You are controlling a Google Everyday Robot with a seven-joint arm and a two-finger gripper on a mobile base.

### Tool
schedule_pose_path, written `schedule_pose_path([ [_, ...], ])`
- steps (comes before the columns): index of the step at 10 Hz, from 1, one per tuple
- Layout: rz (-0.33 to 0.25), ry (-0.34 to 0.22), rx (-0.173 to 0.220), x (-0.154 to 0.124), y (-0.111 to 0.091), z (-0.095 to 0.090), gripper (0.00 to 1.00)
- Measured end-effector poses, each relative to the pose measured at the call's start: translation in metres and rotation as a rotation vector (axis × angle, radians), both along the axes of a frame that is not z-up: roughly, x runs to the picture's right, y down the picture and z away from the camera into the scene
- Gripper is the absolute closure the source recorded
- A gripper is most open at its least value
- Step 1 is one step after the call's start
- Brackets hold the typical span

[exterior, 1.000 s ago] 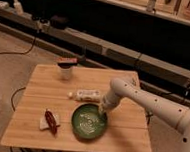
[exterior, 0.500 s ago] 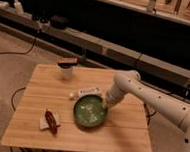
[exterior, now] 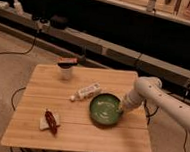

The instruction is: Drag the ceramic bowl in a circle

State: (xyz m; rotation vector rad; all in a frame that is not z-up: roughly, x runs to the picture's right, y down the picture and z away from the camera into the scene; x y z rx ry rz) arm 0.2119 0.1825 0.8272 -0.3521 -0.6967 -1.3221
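Ceramic bowl [exterior: 104,109] has shifted across the counter [exterior: 36,98] toward the arm; I judge the circular drag underway. Claw [exterior: 120,109] sits at the arm-side rim; grip state I cannot tell.

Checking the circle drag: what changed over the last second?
The green bowl slid away from the near edge of the table, then toward the right of the view, ending close to the white tube. The pincer went with it, staying at the bowl's right rim. The lidded cup and the red item stayed put, but the tube was turned askew.
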Motion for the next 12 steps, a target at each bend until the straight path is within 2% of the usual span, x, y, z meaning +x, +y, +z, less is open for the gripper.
schedule_pose_path([
  [2, -0.066, -0.009, -0.015, -0.007, 0.019, -0.037, 0.98],
  [3, -0.114, -0.035, -0.040, -0.021, 0.036, -0.052, 0.98],
  [5, -0.181, -0.112, -0.079, -0.061, 0.063, -0.064, 0.98],
  [7, -0.209, -0.196, -0.088, -0.117, 0.071, -0.051, 0.98],
  [9, -0.187, -0.233, -0.065, -0.156, 0.054, -0.023, 0.98],
  [10, -0.156, -0.231, -0.044, -0.164, 0.037, -0.005, 0.98],
  [11, -0.104, -0.205, -0.019, -0.157, 0.013, 0.017, 0.98],
  [12, -0.061, -0.174, -0.003, -0.142, -0.002, 0.031, 0.98],
])
